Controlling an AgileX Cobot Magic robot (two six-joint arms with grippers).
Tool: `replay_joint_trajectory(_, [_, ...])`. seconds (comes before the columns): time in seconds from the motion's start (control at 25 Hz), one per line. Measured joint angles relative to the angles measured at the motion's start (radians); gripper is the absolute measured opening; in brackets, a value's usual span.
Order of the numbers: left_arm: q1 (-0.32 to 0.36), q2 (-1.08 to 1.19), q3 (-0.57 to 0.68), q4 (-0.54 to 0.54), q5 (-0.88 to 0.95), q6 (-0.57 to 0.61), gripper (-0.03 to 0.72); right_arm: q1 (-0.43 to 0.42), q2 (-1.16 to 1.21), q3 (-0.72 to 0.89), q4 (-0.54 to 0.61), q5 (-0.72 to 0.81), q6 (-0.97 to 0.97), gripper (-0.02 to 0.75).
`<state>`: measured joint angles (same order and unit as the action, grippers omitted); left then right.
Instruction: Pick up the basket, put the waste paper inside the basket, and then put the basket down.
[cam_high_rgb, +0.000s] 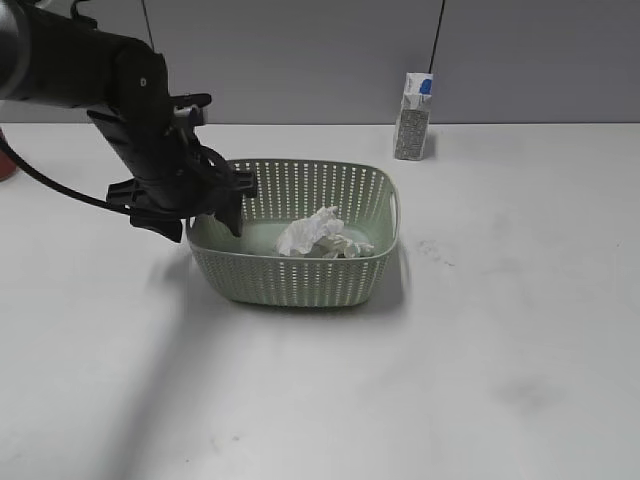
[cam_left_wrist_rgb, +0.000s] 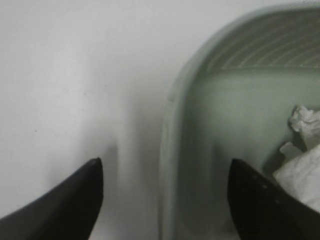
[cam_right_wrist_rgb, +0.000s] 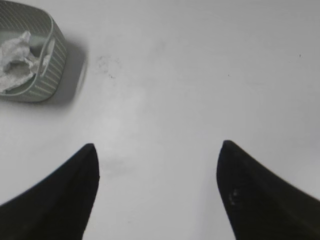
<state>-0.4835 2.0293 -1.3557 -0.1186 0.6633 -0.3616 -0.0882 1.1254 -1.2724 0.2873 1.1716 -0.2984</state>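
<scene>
White matte tabletop (cam_high_rgb: 480, 380), grey wall behind. Sage-green perforated basket (cam_high_rgb: 330, 275) sits mid-table, crumpled waste paper (cam_high_rgb: 320, 235) inside. Left gripper (cam_left_wrist_rgb: 162, 187) spread wide, straddling the basket's left end wall, not clamping it; likely setting-down stage. Right gripper (cam_right_wrist_rgb: 157, 172) parted, empty, over bare table. Carton (cam_high_rgb: 413, 116) at far edge.

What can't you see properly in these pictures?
- Basket left end: the left tool covers it in the exterior view.
- Paper: wads overlap, so no sure count; cut off in the left wrist view.
- Carton: print too small.
- Right tool: outside the exterior view.
</scene>
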Motion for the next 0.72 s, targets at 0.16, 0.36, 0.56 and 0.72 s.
replay_joint_trajectory(0.16, [0.005,-0.050,0.000,-0.002,0.029,0.053,0.665,0.000,-0.159,0.210,-0.014,-0.063,0.001,0.581])
replay_joint_trajectory(0.36, [0.041,-0.151,0.000,-0.003,0.100,0.147,0.667,0.000,-0.376,0.478,-0.034,-0.118,0.024,0.581])
replay_joint_trajectory(0.56, [0.130,-0.234,0.000,0.000,0.182,0.252,0.659,0.000,-0.602,0.686,-0.102,-0.122,0.097,0.581])
replay_joint_trajectory(0.72, [0.219,-0.275,0.000,0.000,0.233,0.340,0.648,0.000,-0.777,0.785,-0.125,-0.122,0.128,0.581])
